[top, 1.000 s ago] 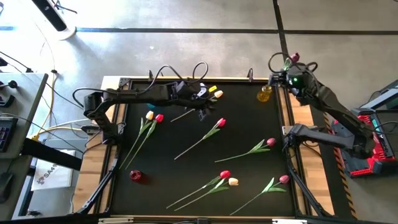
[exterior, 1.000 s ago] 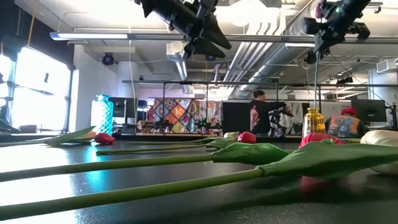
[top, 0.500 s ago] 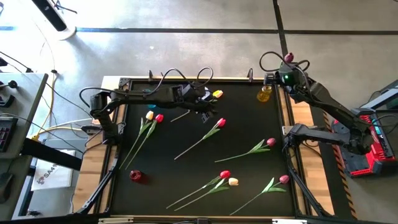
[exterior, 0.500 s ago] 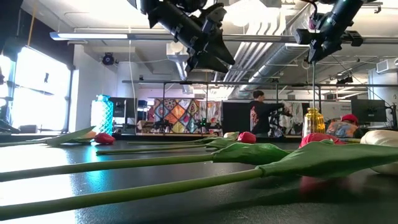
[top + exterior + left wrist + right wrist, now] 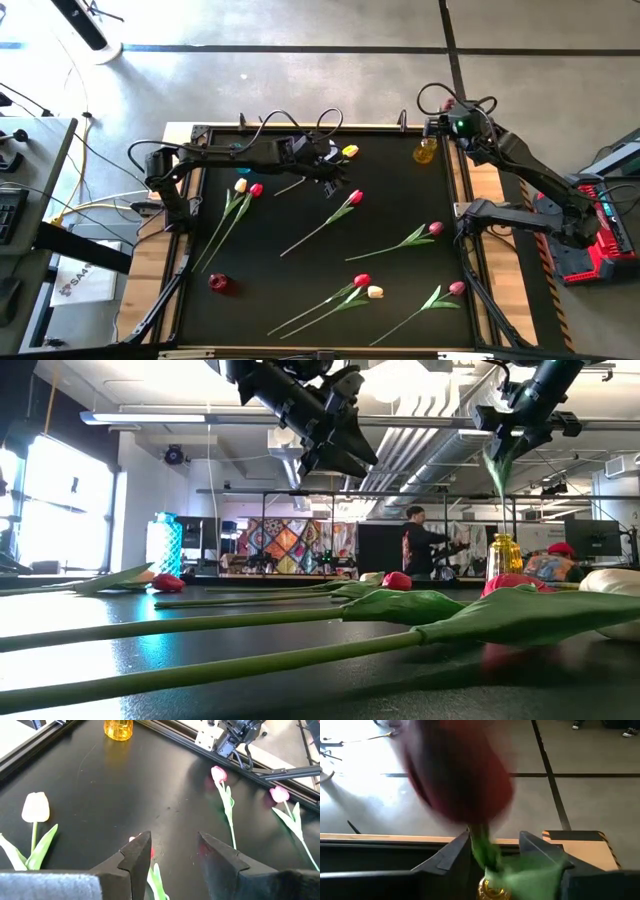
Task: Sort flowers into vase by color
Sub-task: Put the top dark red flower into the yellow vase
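My right gripper [image 5: 447,124] hangs open over the yellow vase [image 5: 426,150] at the table's far right corner. A dark pink flower [image 5: 460,775] stands upright between its fingers. The stem [image 5: 505,510] runs down into the vase [image 5: 505,555], with a green leaf [image 5: 494,465] just under the gripper [image 5: 510,435]. My left gripper [image 5: 330,172] hovers open above the far middle of the table, over a red flower [image 5: 356,197]. Red, cream and pink flowers lie flat on the black top. My right gripper's fingers [image 5: 457,855] stand apart on either side of the pink flower's stem [image 5: 481,847], just below the head. The stem runs close by one finger, and I cannot tell whether it touches. The flower stands upright with its lower end in the yellow vase.
A red vase [image 5: 219,283] stands near the left front. A cream flower [image 5: 349,151] lies by the left gripper, and a cream and red pair [image 5: 248,187] lies to the left. More flowers [image 5: 435,228] [image 5: 362,281] [image 5: 457,288] lie to the right and front. A person stands in the room behind.
My right gripper has opened above the yellow vase. The pink flower has dropped lower between its fingers, stem down toward the vase. My left gripper has sunk a little over the table and stayed open.
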You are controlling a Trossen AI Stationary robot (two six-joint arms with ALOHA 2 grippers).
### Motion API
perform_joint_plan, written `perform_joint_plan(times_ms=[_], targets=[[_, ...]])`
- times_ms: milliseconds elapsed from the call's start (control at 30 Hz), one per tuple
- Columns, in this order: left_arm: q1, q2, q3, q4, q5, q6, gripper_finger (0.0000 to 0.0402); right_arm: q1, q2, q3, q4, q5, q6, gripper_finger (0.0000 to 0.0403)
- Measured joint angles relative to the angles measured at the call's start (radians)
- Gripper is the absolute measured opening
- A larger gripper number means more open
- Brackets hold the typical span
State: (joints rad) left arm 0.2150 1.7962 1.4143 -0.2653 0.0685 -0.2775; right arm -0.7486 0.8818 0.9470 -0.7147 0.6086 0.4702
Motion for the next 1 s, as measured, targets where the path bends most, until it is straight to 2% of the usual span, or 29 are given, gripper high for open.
perform_joint_plan(times_ms=[500, 1000], targets=[[0.001, 0.0, 0.0, 0.0, 0.0, 0.001, 0.0147, 0.0, -0.008, 0.0, -0.002, 0.0, -0.007, 0.017], [0.001, 0.0, 0.0, -0.01, 0.0, -0.008, 0.0147, 0.0, -0.127, 0.0, 0.008, -0.018, 0.007, 0.017]])
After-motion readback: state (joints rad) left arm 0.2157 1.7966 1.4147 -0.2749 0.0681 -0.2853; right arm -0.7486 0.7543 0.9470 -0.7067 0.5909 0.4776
